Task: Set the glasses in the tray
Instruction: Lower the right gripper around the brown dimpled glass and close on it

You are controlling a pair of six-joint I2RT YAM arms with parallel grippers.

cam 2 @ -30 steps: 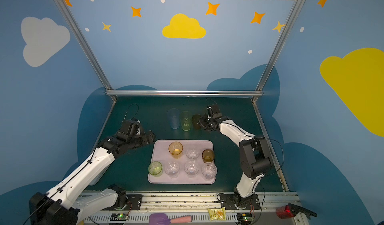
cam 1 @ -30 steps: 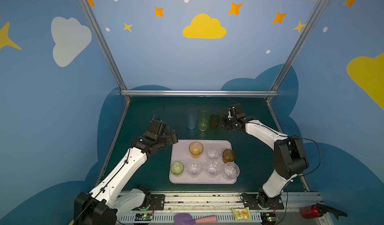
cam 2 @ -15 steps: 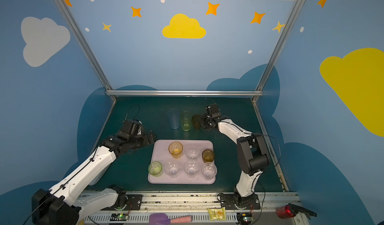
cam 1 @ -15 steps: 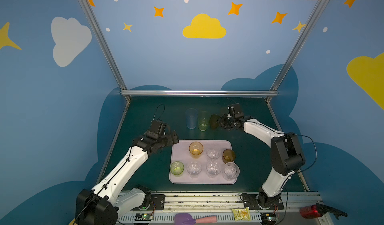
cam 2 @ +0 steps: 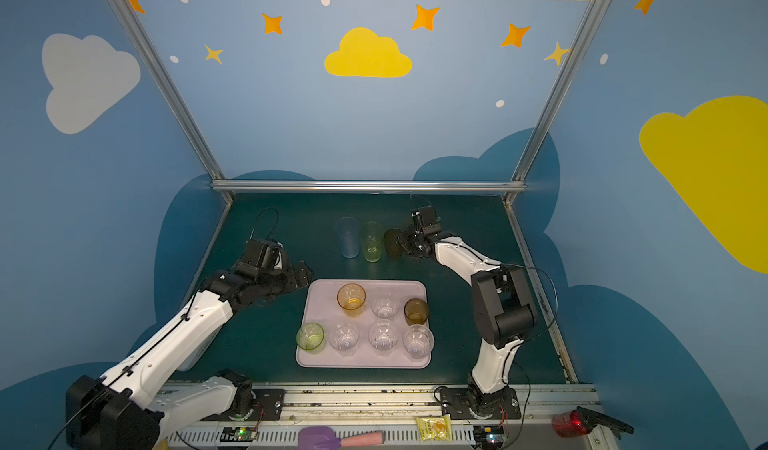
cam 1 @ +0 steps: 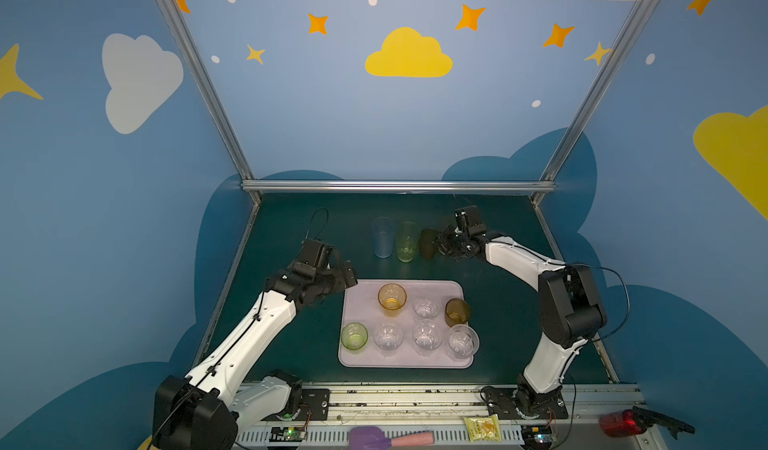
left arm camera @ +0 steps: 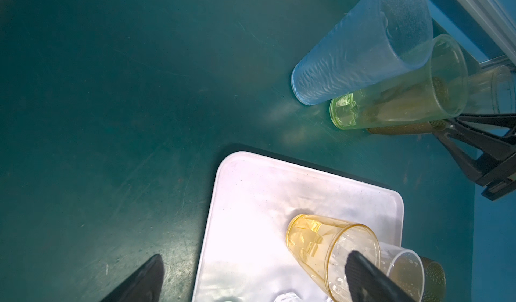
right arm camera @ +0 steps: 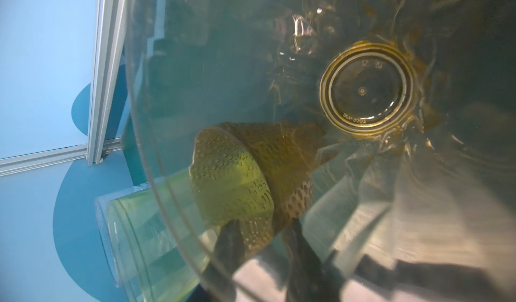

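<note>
Seven tumblers stand in the tray, near centre; others wait just beyond its far edge. The right gripper straddles the rim of one, a brown dimpled tumbler. This looks like the pickup, and next it must close and lift clear of the tall green glass. The left gripper hovers, fingers wide apart, by the tray's far-left corner. Around them are a dark green table and cloud-painted blue walls.

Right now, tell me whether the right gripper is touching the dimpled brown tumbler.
Touching. In the right wrist view the right gripper straddles the dimpled brown tumbler at its rim, one finger inside, one outside the wall.
</note>
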